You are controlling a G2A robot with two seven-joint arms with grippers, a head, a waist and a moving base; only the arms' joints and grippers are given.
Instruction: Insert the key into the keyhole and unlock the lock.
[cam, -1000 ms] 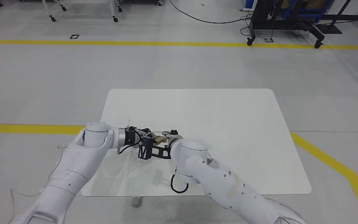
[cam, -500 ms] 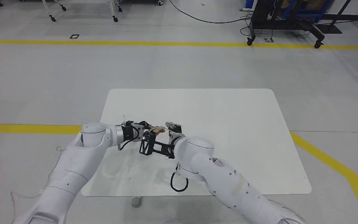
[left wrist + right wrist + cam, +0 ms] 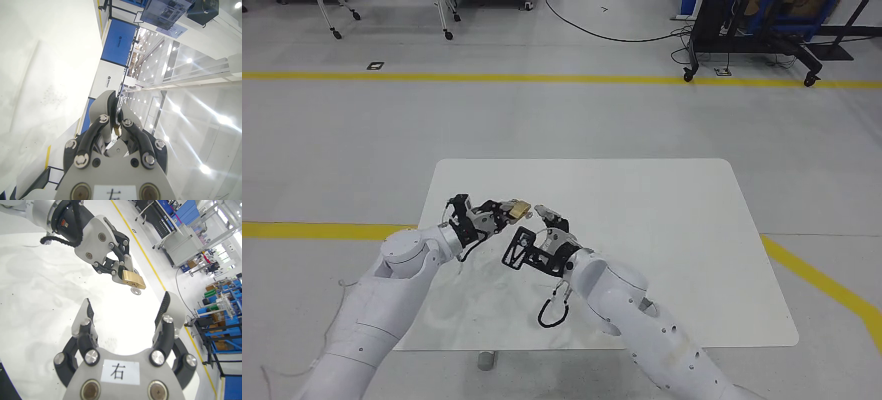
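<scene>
One key juts from the lock in right wrist view.

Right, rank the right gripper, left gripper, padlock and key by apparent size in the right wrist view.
1. right gripper, though its nearness to the camera inflates it
2. left gripper, farther off
3. padlock, held in the left gripper
4. key, sticking out of the padlock

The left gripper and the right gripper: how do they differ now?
The left gripper is shut on the brass padlock, with the key in its keyhole; the right gripper is open and holds nothing. The left gripper's fingers sit close, the right gripper's wide apart. Both hang above the white table.
</scene>
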